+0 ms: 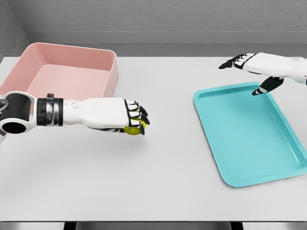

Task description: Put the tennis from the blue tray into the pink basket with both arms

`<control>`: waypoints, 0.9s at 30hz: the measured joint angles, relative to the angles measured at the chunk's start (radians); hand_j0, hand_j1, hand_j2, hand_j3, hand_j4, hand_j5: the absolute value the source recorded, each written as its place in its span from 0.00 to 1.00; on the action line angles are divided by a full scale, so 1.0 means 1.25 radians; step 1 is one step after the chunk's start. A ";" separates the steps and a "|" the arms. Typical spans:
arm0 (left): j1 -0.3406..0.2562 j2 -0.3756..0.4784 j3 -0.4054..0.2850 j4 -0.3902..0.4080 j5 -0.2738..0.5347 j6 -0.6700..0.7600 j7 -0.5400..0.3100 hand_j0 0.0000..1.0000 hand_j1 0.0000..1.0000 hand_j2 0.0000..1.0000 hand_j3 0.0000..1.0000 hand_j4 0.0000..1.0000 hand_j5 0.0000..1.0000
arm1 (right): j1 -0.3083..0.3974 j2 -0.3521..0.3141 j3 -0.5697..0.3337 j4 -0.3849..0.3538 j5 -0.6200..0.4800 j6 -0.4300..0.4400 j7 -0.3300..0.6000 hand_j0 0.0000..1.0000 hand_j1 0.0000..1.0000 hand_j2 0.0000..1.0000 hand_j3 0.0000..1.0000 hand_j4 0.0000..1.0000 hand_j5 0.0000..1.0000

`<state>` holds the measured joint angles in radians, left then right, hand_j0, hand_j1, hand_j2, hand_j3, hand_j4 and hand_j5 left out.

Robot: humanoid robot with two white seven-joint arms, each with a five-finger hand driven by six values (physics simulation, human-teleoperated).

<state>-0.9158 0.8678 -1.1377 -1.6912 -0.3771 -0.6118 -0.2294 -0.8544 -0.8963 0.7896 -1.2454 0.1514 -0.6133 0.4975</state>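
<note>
I see my left hand (125, 116) over the counter (163, 158), its fingers (139, 117) curled tight around the yellow tennis ball (133, 129), which peeks out beneath them. The pink basket (72, 72) sits just behind that hand, the ball outside it. My right hand (256, 64) hovers at the far edge of the blue tray (249, 139), fingers spread and holding nothing.

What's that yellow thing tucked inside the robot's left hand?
A yellow-green tennis ball. Only its lower edge peeks out below the curled fingers of the left hand; the rest is covered by the hand. Whether it touches the white table underneath cannot be told.
</note>
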 measured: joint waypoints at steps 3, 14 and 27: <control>-0.013 0.009 0.000 0.000 0.006 0.000 0.000 0.51 0.51 0.51 0.51 0.51 0.51 | 0.000 -0.001 0.000 0.000 0.000 0.000 0.000 1.00 1.00 1.00 1.00 1.00 1.00; -0.038 0.037 0.001 0.013 0.030 0.000 0.000 0.50 0.50 0.50 0.50 0.50 0.50 | 0.000 -0.005 0.000 0.001 0.000 0.000 0.000 1.00 1.00 1.00 1.00 1.00 1.00; -0.061 0.043 0.002 0.079 0.034 0.000 0.001 0.50 0.50 0.50 0.50 0.50 0.50 | 0.000 -0.006 0.001 0.000 0.000 0.000 0.000 1.00 1.00 1.00 1.00 1.00 1.00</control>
<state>-0.9925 0.9216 -1.1354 -1.5925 -0.3345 -0.6122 -0.2285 -0.8544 -0.9038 0.7904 -1.2451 0.1513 -0.6133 0.4969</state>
